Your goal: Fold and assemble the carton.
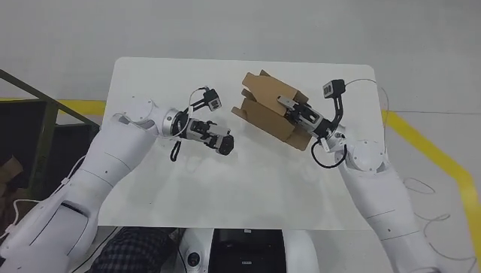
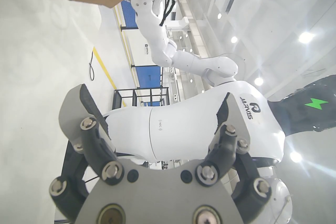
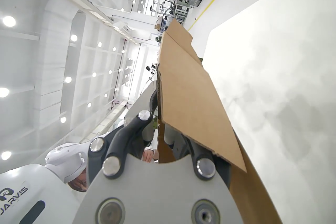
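The carton (image 1: 261, 107) is plain brown cardboard, partly opened into a box, its end flaps loose and spread. It hangs askew from the right gripper, above the far half of the table (image 1: 225, 190), just right of centre.

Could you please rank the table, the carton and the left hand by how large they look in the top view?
1. table
2. carton
3. left hand, clearly the smallest

The left arm (image 1: 113, 156) and right arm (image 1: 376, 186) have smooth, rounded white shells, with black cables (image 1: 325, 159) looped at the wrists. A grey wrist plate (image 2: 162, 193) carries silver screws (image 2: 113, 172) and black links. The left jaws are grey with black ribbed pads (image 2: 90, 104). A green lightning bolt (image 2: 315, 103) marks a black panel at middle right.
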{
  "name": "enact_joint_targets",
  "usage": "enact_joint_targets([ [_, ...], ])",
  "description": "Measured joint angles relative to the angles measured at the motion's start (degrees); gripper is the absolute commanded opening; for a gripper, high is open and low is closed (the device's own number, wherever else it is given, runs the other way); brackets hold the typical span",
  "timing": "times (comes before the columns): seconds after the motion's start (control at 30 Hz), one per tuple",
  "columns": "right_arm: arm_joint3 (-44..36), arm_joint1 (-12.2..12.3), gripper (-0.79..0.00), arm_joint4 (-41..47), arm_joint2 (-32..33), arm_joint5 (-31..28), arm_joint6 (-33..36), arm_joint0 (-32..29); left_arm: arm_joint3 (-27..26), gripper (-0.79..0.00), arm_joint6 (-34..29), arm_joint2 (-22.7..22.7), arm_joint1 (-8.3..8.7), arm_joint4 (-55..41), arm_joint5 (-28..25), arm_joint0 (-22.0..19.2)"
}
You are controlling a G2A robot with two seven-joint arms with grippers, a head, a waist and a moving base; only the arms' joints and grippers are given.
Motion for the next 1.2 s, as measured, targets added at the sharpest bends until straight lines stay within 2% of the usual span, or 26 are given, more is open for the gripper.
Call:
enact_joint_targets([
  [0.1, -0.40, -0.09, -0.785, 0.43, -0.14, 0.74, -0.55, -0.07, 0.75, -0.182, 0.00, 1.82, -0.76, -0.12, 0.00, -1.03],
  [0.13, -0.54, -0.10, -0.785, 0.49, -0.17, 0.89, -0.66, -0.12, 1.08, -0.262, 0.00, 2.22, -0.99, -0.15, 0.00, -1.36],
  [0.17, -0.66, -0.12, -0.785, 0.51, -0.19, 1.03, -0.75, -0.17, 1.43, -0.403, 0.00, 2.55, -1.22, -0.15, 0.00, -1.69],
  [0.2, -0.82, -0.13, -0.785, 0.50, -0.21, 1.18, -0.83, -0.24, 1.84, -0.449, 0.05, 2.89, -1.50, -0.09, -0.05, -2.10],
  [0.23, -0.95, -0.13, -0.785, 0.47, -0.23, 1.27, -0.88, -0.31, 2.11, -0.640, 0.14, 3.08, -1.70, 0.00, -0.15, -2.37],
  [0.27, -1.09, -0.14, -0.785, 0.47, -0.24, 1.34, -0.91, -0.40, 2.39, -0.785, 0.28, 3.23, -1.88, 0.09, -0.30, -2.62],
  [0.63, -3.11, -0.34, -0.785, 0.72, -1.05, 2.56, -1.62, -1.56, 7.24, -0.785, 4.29, 5.93, -3.98, 5.19, -4.30, -5.16],
  [0.9, -5.35, -0.53, -0.785, 0.09, -2.39, 2.63, -1.11, -2.52, 10.20, -0.785, 4.83, 8.12, -5.79, 4.90, -4.83, -6.71],
  [1.2, -6.73, -0.54, -0.785, 0.97, -3.02, 3.36, 0.58, -3.55, 12.55, -0.785, 5.27, 7.73, -6.51, 3.98, -5.27, -7.62],
])
